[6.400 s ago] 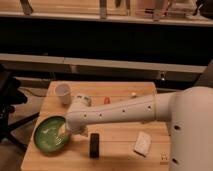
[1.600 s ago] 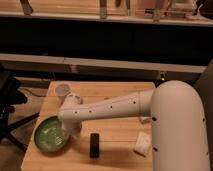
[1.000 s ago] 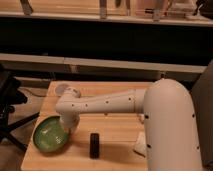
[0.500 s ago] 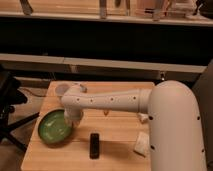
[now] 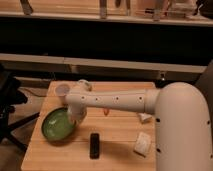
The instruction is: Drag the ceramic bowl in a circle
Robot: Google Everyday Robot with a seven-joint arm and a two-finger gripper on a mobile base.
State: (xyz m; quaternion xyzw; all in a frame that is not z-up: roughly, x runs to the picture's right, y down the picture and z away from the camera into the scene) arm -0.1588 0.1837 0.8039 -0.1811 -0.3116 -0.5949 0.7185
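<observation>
One ceramic bowl [image 5: 57,125], green, near the table's [image 5: 117,145] left edge. Small white cup [image 5: 63,90] at the back-left corner. Gripper [image 5: 76,116], jaws closed, at the bowl's right rim; whether it grips the rim is unclear. Black block [image 5: 94,145] near the front edge. White arm [image 5: 125,100] stretched level leftward from the right.

A light wooden tabletop [image 5: 117,135] fills the lower middle of the frame. Behind it, a pale ledge [image 5: 100,64] crosses the frame under a dark band. A wooden shelf [image 5: 75,12] runs along the top. Dark chair [image 5: 9,100] at left edge.
</observation>
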